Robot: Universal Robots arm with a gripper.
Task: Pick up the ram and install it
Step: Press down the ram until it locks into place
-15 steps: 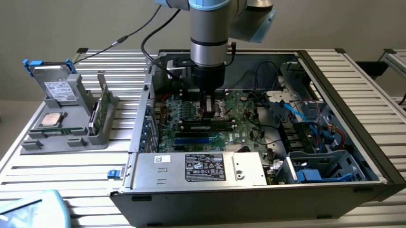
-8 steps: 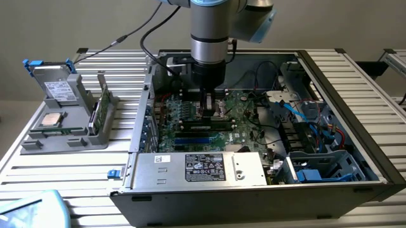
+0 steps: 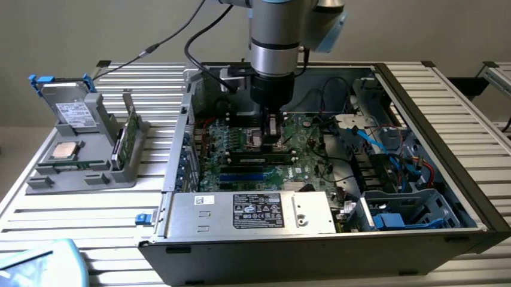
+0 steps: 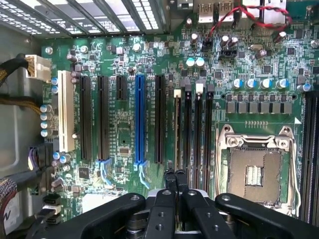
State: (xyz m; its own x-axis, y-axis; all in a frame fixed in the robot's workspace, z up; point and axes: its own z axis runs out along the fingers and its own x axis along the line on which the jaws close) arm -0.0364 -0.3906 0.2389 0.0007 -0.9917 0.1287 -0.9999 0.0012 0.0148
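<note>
Wrist view showed the gripper (image 4: 175, 175), jaws pressed together, over the ram (image 4: 177, 130), seemingly seating it in its slot.

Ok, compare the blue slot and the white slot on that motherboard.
The blue slot is slim; the white slot is clearly wider. The blue slot runs a little longer than the white slot. The blue slot has black slots on both sides, while the white slot lies at the board's edge, by the cables. Both are empty and run parallel on the green motherboard.
</note>
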